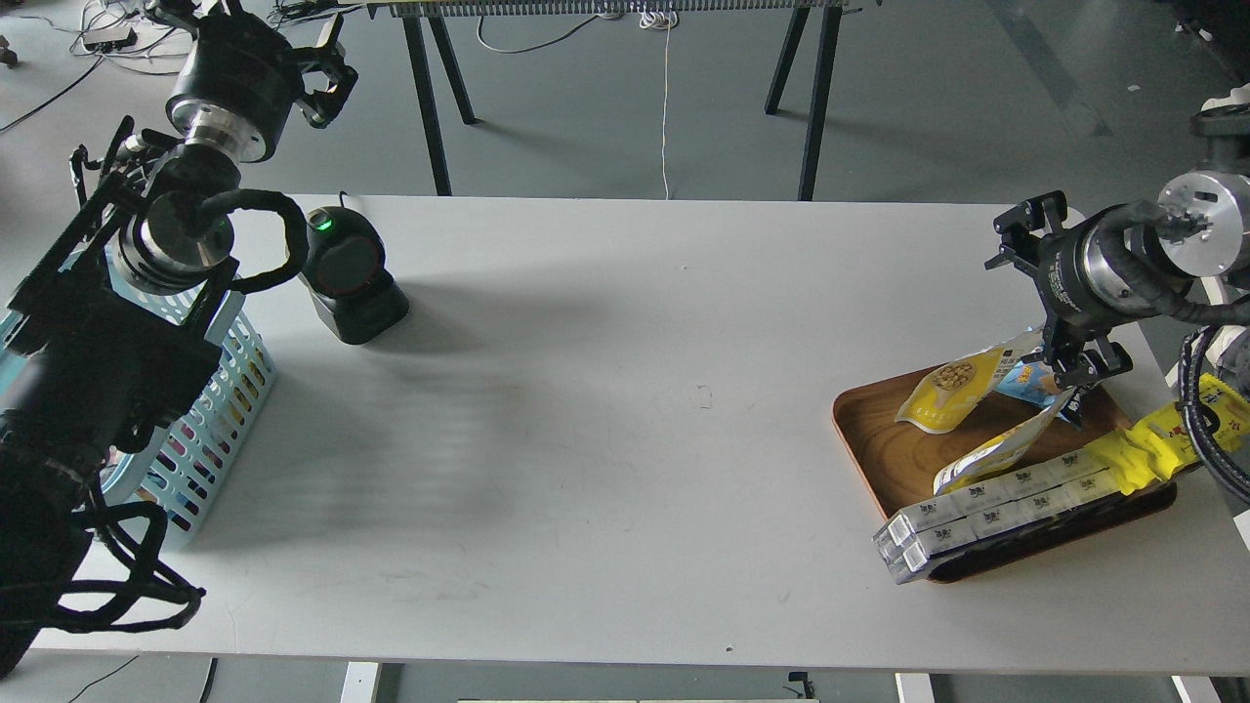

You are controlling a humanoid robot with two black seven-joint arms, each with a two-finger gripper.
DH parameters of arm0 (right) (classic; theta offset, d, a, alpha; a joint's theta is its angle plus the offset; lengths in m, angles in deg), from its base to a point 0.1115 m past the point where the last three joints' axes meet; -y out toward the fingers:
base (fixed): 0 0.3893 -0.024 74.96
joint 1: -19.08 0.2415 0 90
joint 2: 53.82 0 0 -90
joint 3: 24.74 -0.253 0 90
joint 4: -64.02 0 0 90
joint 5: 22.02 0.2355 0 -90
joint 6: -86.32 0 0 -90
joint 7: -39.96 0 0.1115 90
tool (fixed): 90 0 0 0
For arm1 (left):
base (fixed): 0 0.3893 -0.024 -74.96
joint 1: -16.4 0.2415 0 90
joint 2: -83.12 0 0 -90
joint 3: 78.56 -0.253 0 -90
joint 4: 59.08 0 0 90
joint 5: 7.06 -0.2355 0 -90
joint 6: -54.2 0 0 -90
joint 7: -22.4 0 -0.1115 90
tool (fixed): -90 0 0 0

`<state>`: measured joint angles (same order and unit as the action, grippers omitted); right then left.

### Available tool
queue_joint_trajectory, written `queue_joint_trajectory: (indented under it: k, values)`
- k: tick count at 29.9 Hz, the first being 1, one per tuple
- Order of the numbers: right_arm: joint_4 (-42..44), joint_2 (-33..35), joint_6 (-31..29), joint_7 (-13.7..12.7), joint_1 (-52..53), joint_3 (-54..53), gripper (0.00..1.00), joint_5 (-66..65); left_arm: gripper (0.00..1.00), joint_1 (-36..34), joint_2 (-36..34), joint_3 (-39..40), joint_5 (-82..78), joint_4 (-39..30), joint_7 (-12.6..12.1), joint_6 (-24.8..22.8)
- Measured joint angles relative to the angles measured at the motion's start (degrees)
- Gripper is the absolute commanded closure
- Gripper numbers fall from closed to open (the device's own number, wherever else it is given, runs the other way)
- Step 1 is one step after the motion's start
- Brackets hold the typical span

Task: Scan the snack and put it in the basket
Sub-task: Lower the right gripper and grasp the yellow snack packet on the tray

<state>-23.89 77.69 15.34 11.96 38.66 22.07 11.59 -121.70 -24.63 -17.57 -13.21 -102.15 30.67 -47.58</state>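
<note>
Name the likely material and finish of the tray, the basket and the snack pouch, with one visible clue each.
Tray: looks like brown wood or wood-look laminate; grain rings show, smooth satin surface.
Basket: light blue moulded plastic; thin, even slotted sides.
Snack pouch: probably glossy printed plastic film; it creases and catches light.

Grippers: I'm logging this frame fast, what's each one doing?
Left gripper: raised beyond the table, holding nothing; fingers apart, open.
Right gripper: above the wooden tray, over the snacks; grip cannot be told.
</note>
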Motion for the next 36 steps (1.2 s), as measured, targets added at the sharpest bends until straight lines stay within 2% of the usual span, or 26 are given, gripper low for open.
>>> queue_joint_trajectory:
  k: [9,12,14,17,18,19,20,36]
  values:
    - [2.53,-0.39,0.04,0.00,-4.80,-2.18,0.27,-2.09,0.00,0.27,0.10,-0.08,0.00,0.00,0.00,0.00]
    - [3.05,-0.88,0.00,0.00,-6.03,-3.10,0.41,-2.43,0.00,0.28,0.16,-0.09,0.00,0.00,0.00,0.00]
    - [3.15,-1.17,-0.03,0.00,-6.63,-3.47,0.56,-3.16,0.00,0.28,0.17,-0.09,0.00,0.00,0.00,0.03]
    - [3.19,-1.71,-0.18,0.00,-7.19,-3.64,0.68,-3.90,0.00,0.29,0.18,-0.09,0.00,0.00,0.00,0.03]
    - [3.19,-1.91,-0.22,0.00,-7.37,-3.65,0.76,-3.99,0.00,0.30,0.18,-0.09,0.00,0.00,0.00,0.03]
    - [3.19,-2.04,-0.25,0.00,-7.48,-3.65,0.94,-4.08,0.00,0.33,0.18,-0.09,0.00,0.00,0.00,0.03]
    - [3.19,-2.12,-0.27,0.00,-7.55,-3.66,1.00,-4.25,0.00,0.38,0.18,-0.08,0.00,0.00,0.00,0.03]
    - [2.49,-1.56,-0.13,0.00,-6.54,-4.27,1.00,-4.87,0.00,0.99,0.15,-0.08,0.00,0.24,0.00,0.08]
